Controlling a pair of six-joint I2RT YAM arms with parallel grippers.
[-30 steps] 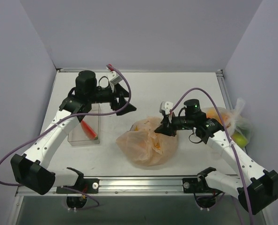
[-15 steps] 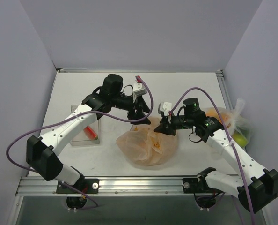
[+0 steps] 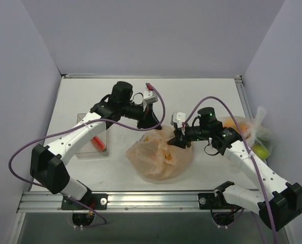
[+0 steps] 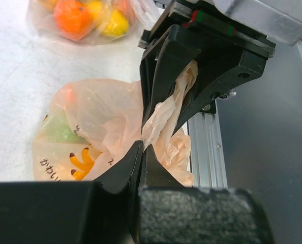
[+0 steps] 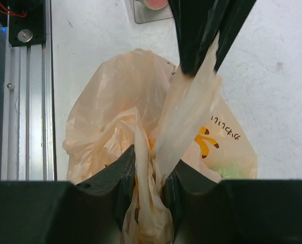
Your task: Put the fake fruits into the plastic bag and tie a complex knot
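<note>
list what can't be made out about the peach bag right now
- Fruits inside the plastic bag: the film veils them; the left wrist view shows only a green blur and a small reddish-orange one.
- Whether the handles are tied: left gripper and right gripper cover the pinch; top view too small.
- Red item in the tray: too small, cut off in right wrist view.

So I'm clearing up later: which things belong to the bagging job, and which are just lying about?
Job: peach bag, fruit inside it, left claw, right claw, both shut on its handles.
Lying about: clear tray with a red thing, clear bag of fruit.
</note>
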